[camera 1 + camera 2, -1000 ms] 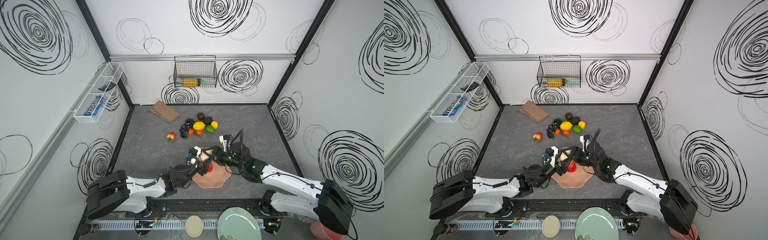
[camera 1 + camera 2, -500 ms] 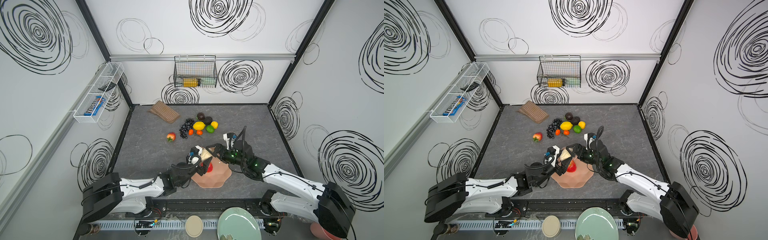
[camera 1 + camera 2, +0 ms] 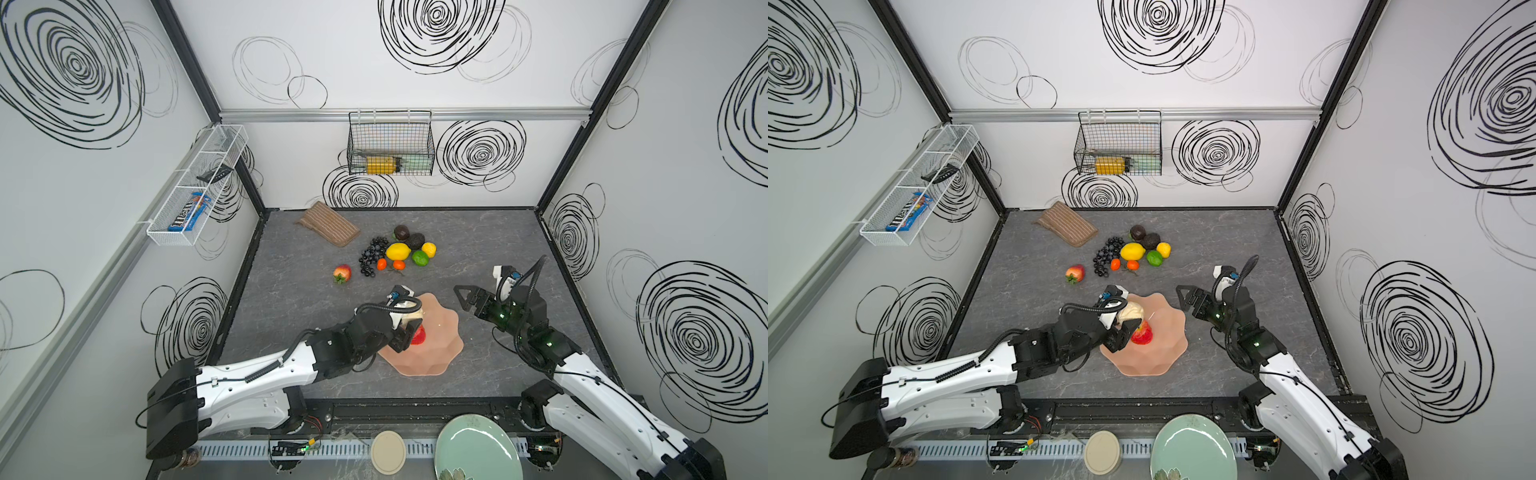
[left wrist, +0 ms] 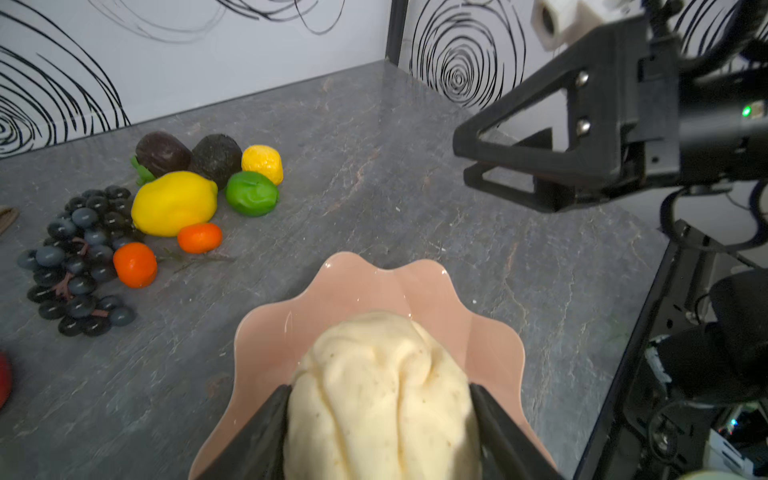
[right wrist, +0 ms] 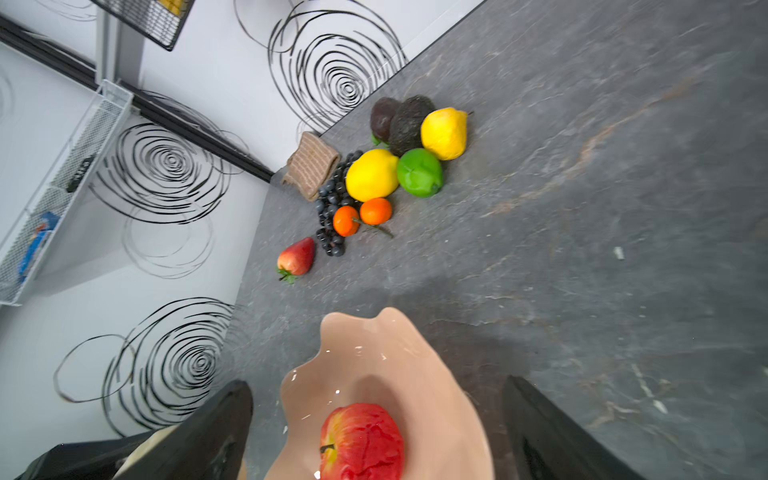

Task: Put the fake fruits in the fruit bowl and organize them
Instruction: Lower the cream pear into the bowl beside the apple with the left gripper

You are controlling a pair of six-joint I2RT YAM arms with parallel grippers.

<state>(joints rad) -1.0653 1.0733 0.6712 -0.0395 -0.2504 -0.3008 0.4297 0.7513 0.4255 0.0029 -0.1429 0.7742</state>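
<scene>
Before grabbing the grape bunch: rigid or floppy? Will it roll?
Probably floppy: the grape bunch is separate beads on pinkish stems, sprawled flat. Unlikely to roll; pinching one grape may leave the rest dangling. It seems to touch the lemon and a tangerine, so dragging likely nudges them.

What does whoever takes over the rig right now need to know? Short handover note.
Left gripper: shut on the beige fruit, held over the fruit bowl, not yet released.
Right gripper: open, empty, off the bowl's right side.
Done: red apple lies in the bowl.
Left: grape bunch, lemon, small yellow fruit, lime, avocados, tangerines clustered on the table beyond the bowl; strawberry apart from them.
Likely next: release the beige fruit, then fetch the rest.
</scene>
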